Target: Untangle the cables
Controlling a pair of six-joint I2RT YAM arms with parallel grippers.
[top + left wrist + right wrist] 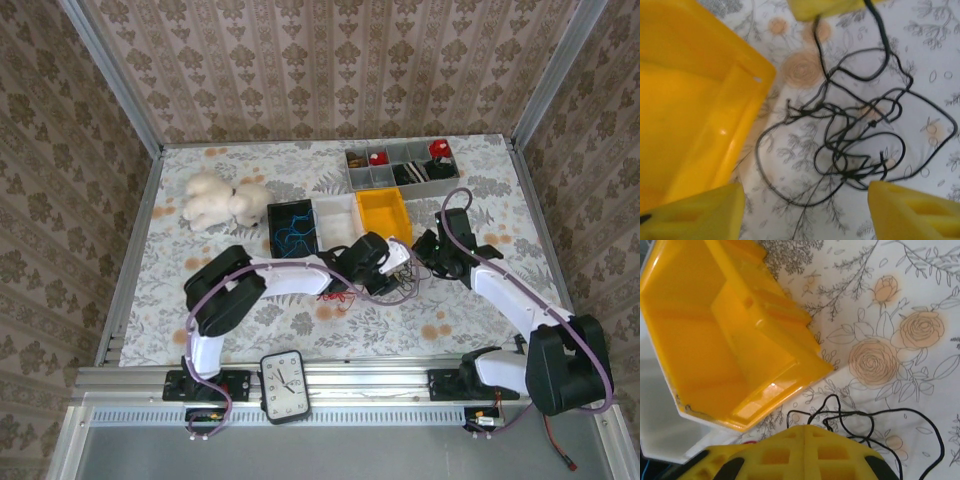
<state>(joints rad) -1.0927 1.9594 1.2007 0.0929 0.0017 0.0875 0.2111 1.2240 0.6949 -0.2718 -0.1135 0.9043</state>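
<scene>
**While the dark cable tangle sits on the cloth, the left jaws hang wide over it**

Since somebody will ask about the grippers first: the left gripper (805, 201) has its jaws spread well apart and nothing between them. Its two chunky yellow fingers (912, 212) have a waffle-grid moulded look. It hangs right over the dark cable tangle (855, 145), not touching it as far as I can see.

That tangle is one thin, dark brown-black wire, looped and knotted over itself in a loose, flat scribble. It's lying on the floral tablecloth (790, 50), just beside the corner of the yellow bin (690, 100). The bin is glossy hard plastic, boxy with a stepped lip.

From the right wrist view, the right gripper (807, 440) has its pads pressed fully together. A strand of the dark wire runs up into its tips, so it looks pinched there. The rest of the loops spill out below onto the printed roses.

From above, both grippers meet near the middle of the table, right in front of the row of bins. A bunch of thin blue cables (293, 235) sits coiled inside the black bin (272, 212) at the left end. The matte white bin (337, 215) is between the black and yellow ones. There's also a small red wire squiggle (342, 296) on the cloth by the left arm's wrist.
</scene>
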